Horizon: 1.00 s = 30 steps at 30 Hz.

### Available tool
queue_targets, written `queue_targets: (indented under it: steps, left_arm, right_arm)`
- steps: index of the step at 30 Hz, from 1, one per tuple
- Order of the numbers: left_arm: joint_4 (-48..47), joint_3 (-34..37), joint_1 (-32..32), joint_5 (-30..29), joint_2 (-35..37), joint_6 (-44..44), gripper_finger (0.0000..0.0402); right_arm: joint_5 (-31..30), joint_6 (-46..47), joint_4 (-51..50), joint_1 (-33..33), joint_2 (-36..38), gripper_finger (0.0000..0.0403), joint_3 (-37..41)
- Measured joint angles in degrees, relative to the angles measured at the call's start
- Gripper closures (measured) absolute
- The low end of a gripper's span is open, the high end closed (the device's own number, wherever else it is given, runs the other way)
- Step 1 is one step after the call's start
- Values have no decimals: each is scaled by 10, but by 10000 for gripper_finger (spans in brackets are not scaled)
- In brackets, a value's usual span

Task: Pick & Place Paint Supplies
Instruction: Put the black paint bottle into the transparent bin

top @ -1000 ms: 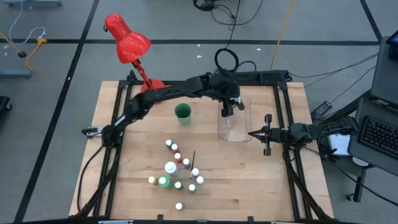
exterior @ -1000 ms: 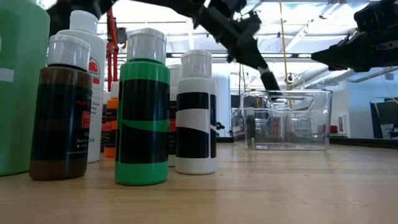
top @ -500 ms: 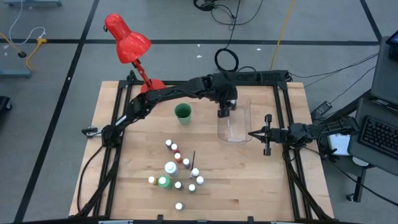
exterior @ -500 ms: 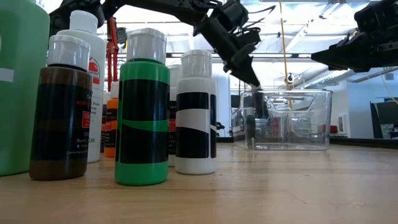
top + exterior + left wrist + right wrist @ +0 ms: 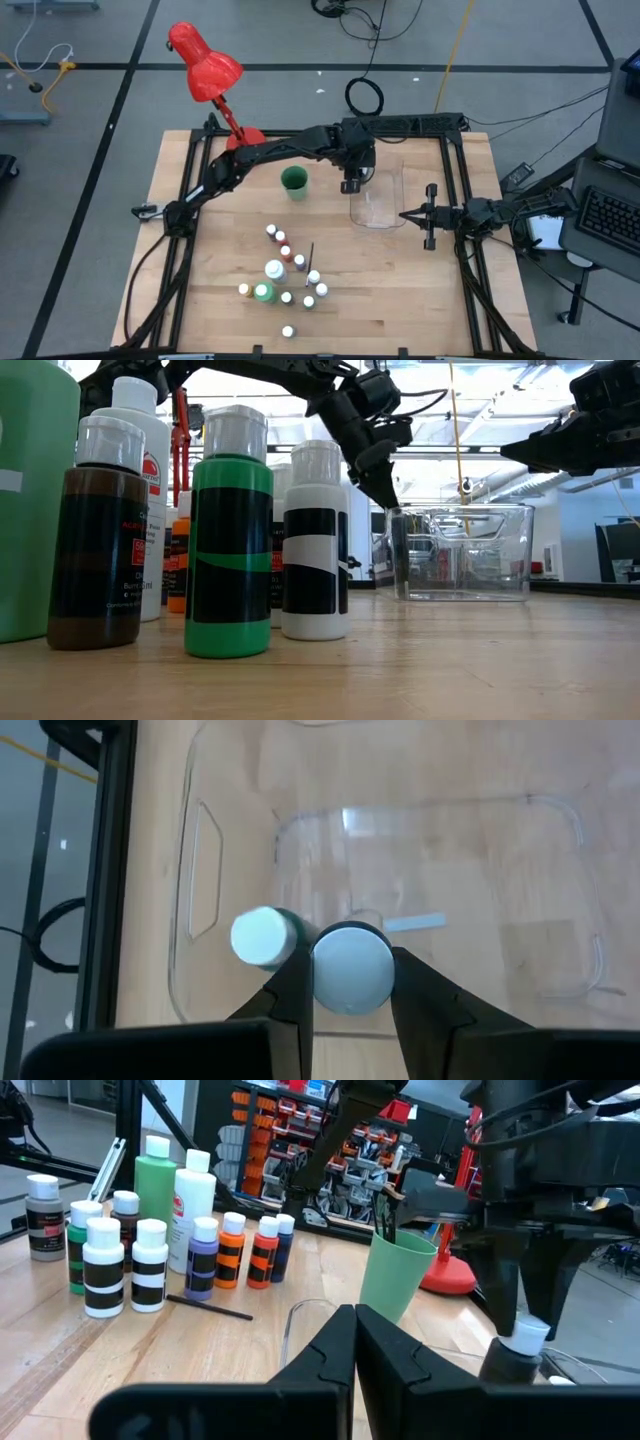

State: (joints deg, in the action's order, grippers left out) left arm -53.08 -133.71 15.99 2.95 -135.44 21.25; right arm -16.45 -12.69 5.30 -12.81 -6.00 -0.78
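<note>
My left gripper (image 5: 351, 184) reaches over the clear tray (image 5: 380, 205), at its left wall, and is shut on a tiny white-capped paint bottle (image 5: 352, 968). A second small bottle (image 5: 262, 936), green with a white cap, stands in the tray right beside it. The other small paint bottles (image 5: 285, 275), the bigger white and green bottles and a thin dark brush (image 5: 311, 254) stand or lie on the table's near middle. My right gripper (image 5: 430, 216) hovers shut at the tray's right side. My left gripper pinches the small bottle between its two fingers at the white cap (image 5: 352, 982), coming from above and pointing down. The bottle hangs upright below the fingers (image 5: 515, 1348), inside the tray next to the green bottle. Whether its base touches the tray floor, I cannot tell.
A green cup (image 5: 294, 181) holding dark brushes stands just left of the tray. A red desk lamp (image 5: 205, 65) is at the far left corner. Black rails frame the table's sides. Bare wood lies near and right of the bottle cluster.
My left gripper has moved, still shut on the bottle, toward the table's left, from over the tray's middle to its left wall. The bottle now stands in line with the green bottle in the tray. The right arm has kept still.
</note>
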Motion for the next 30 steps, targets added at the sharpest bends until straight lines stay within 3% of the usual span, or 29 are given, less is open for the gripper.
queue_targets:
  steps: [10,18,25,30]
  left_arm:
    - [41,70,-11,-34,-2,21,314]
    - [36,71,-11,-35,-1,8,310]
    - [36,71,-12,-36,-1,-6,194]
    - [29,71,-18,-36,26,-19,137]
  right_arm:
    - [0,0,0,0,0,399,0]
    - [0,0,0,0,0,399,0]
    - [0,0,0,0,0,399,0]
    - [0,0,0,0,0,399,0]
